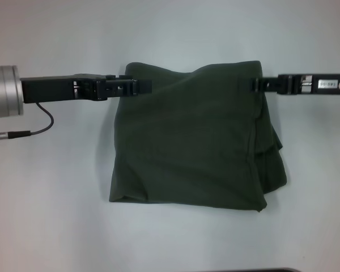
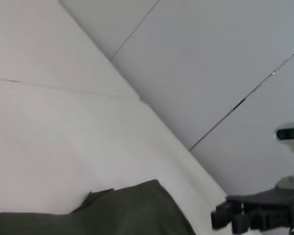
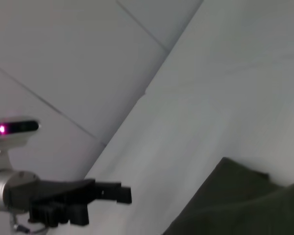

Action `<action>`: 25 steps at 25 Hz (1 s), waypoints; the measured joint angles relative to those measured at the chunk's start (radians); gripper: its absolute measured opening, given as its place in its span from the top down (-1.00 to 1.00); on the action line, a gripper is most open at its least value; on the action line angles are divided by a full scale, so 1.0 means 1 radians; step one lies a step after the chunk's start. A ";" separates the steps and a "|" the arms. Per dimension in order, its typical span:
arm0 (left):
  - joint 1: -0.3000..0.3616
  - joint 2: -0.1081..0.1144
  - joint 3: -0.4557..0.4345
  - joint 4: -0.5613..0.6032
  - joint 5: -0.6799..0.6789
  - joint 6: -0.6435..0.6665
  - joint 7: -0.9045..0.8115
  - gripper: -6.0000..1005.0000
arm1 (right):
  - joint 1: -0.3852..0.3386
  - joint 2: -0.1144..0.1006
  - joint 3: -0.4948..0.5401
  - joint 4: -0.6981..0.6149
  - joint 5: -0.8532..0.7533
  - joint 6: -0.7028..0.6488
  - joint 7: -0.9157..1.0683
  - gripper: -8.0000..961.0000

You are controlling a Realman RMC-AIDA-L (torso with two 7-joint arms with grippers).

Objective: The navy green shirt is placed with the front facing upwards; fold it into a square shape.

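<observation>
Left claw [image 1: 140, 86] and right claw [image 1: 255, 85] each meet an upper corner of the folded dark olive-green cotton shirt [image 1: 192, 141]; whether either is clamped, I cannot tell. Between and below them, it lies on the pale grey surface [image 1: 51, 198].

navy green shirt [image 1: 187, 136] folded into rough square, mid-frame on pale table; plain dark olive side up; layered edges stick out at right; lower edge slightly uneven
</observation>
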 joint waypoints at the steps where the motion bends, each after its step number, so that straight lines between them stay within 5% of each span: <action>1: 0.002 0.000 0.000 0.002 -0.003 0.002 0.006 -0.60 | 0.000 0.001 -0.014 0.005 -0.001 0.002 -0.002 -0.23; 7: 0.019 -0.001 -0.001 0.025 -0.010 0.019 0.041 -0.60 | 0.005 0.012 -0.102 0.029 -0.001 0.071 -0.004 0.22; 9: 0.028 -0.001 -0.001 0.026 -0.011 0.020 0.042 -0.61 | 0.008 0.013 -0.136 0.043 -0.002 0.107 -0.001 0.71; 15: 0.041 -0.001 -0.001 0.027 -0.014 0.020 0.044 -0.61 | 0.008 0.012 -0.165 0.070 -0.035 0.193 0.030 0.92; 25: 0.037 -0.002 -0.001 0.027 -0.013 0.010 0.062 -0.61 | 0.002 0.013 -0.164 0.070 -0.093 0.215 0.037 0.92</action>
